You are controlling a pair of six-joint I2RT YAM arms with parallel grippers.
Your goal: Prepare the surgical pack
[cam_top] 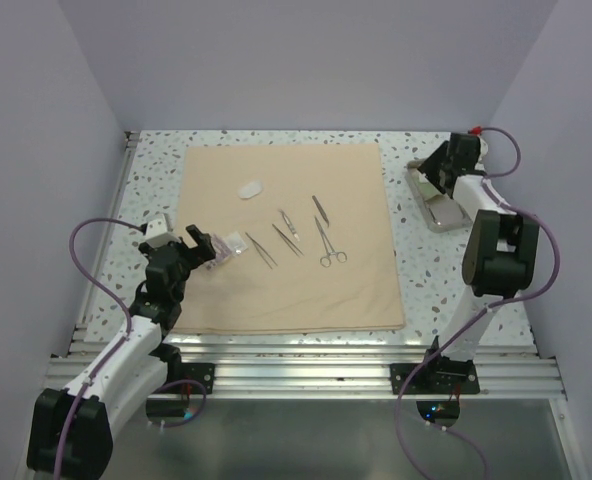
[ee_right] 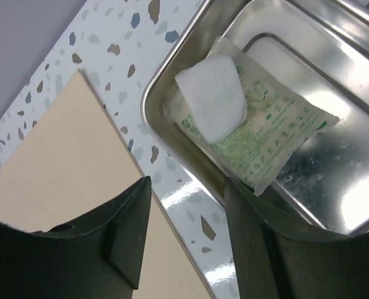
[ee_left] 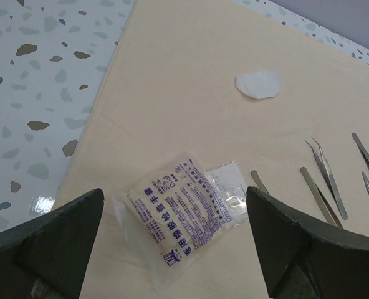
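Desk [cam_top: 156, 175]: white terrazzo-pattern top, flecked grey, blue-grey and brown, glossy. Seen again from left wrist [ee_left: 35, 93] along the left and top of frame, and from right wrist [ee_right: 110, 43] as a diagonal band with patches of bright glare.

Enclosed on three sides by plain pale lavender-grey panels: back wall [cam_top: 306, 60], left wall [cam_top: 36, 150], right wall [cam_top: 576, 110]. Joined to desk at far edge and both side edges. No markings noted.

Along near edge of desk: silver aluminium rails [cam_top: 306, 365], grooved, laid parallel, running side to side.

Nearest the camera, below the rails: flat dull grey metal panel [cam_top: 326, 440], softly reflective.
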